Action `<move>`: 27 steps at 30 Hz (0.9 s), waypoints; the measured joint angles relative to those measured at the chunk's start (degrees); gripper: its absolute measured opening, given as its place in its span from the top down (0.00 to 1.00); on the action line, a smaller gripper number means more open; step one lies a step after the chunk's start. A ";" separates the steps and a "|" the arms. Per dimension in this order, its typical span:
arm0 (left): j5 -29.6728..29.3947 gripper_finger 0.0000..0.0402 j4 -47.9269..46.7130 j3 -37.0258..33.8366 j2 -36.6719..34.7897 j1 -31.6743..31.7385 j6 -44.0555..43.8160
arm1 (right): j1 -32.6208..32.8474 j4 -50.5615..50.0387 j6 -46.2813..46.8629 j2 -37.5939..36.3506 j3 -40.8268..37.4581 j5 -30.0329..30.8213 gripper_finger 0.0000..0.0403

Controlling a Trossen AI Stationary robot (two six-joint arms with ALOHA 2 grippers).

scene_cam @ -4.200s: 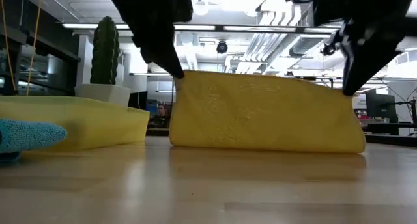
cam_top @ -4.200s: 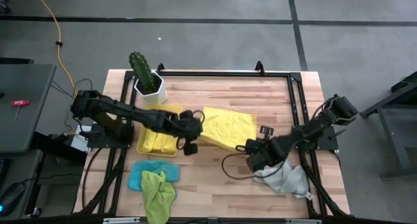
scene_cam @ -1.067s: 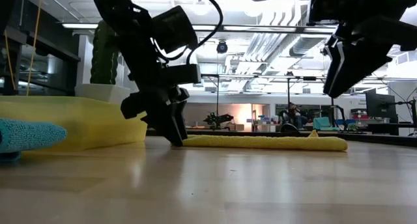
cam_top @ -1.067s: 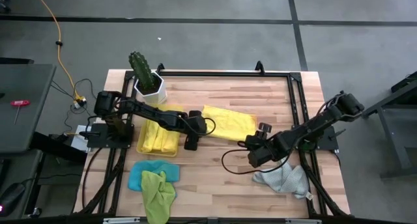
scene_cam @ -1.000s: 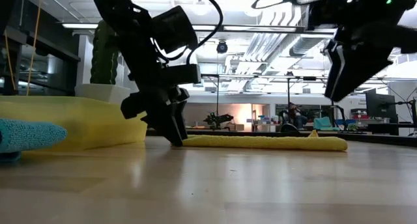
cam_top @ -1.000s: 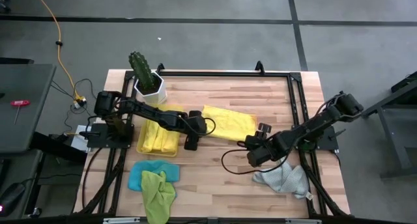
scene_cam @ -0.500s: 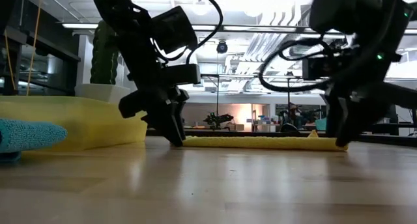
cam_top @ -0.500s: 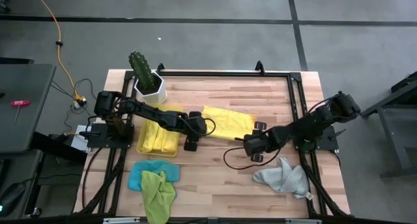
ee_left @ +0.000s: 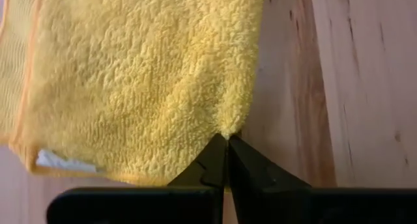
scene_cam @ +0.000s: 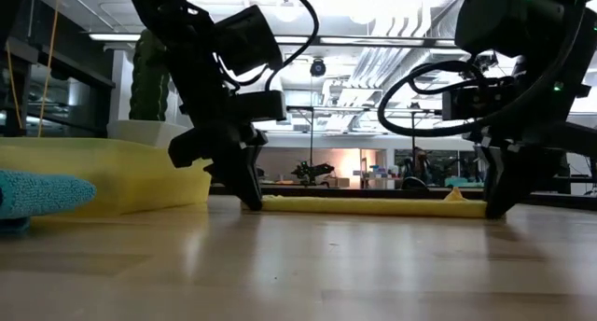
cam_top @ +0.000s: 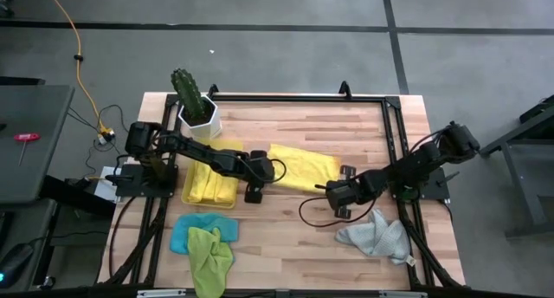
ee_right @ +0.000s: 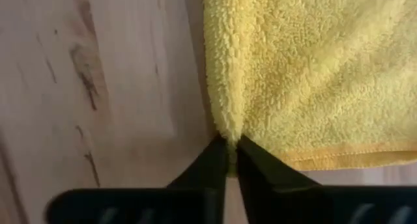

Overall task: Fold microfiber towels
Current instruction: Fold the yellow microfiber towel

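A folded yellow towel (cam_top: 302,165) lies flat near the middle of the wooden tabletop (cam_top: 286,237), and both arms reach down to it from opposite sides. The left tool (cam_top: 257,182) sits at the towel's near left corner; its wrist view shows the two dark fingers (ee_left: 218,160) pressed together with a small pucker of yellow pile pinched between their tips — clenched on the towel's edge. The right tool (cam_top: 332,188) is at the near right corner, and its fingers (ee_right: 218,160) likewise squeeze a ridge of the cloth, grasping the yellow towel. In the low view the towel (scene_cam: 373,205) is a thin strip on the wood, with one arm at each end and a little peak of fabric raised at the right end.

To the left, more yellow cloth rests in a yellow tray (cam_top: 187,184). In front of it lie a light blue towel (cam_top: 181,232) and a lime green towel (cam_top: 210,254), overlapping. A grey towel (cam_top: 377,236) is crumpled at the near right, close to the right arm. A potted cactus (cam_top: 192,99) stands at the far left corner.
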 joint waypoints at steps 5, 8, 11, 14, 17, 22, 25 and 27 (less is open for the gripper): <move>4.49 1.00 -4.46 1.51 -0.59 -1.49 -7.17 | 2.29 -1.14 4.80 -1.26 0.27 -3.00 0.98; 8.31 1.00 -6.81 2.07 -2.24 -2.33 -11.86 | 4.29 -0.86 6.97 -3.05 1.66 -7.27 0.99; 11.54 1.00 -7.64 2.76 -4.23 -2.79 -15.74 | 6.37 -1.97 8.86 -4.81 3.28 -8.27 0.99; 12.77 1.00 -8.04 4.21 -6.20 -3.14 -17.70 | 7.95 -3.78 10.39 -7.30 4.81 -8.04 1.00; 12.52 1.00 -7.71 5.86 -7.43 -2.85 -18.12 | 8.46 -4.93 12.13 -9.66 5.03 -4.05 1.00; 7.71 1.00 -7.10 7.21 -8.20 -0.19 -18.04 | 7.80 -8.39 15.45 -11.45 5.09 3.18 1.00; 5.20 1.00 -8.59 6.99 -8.03 1.79 -17.66 | 6.83 -9.80 16.82 -11.37 4.89 3.56 1.00; 3.79 1.00 -8.87 7.03 -7.74 2.88 -17.66 | 6.03 -10.25 17.94 -10.73 4.63 3.58 1.00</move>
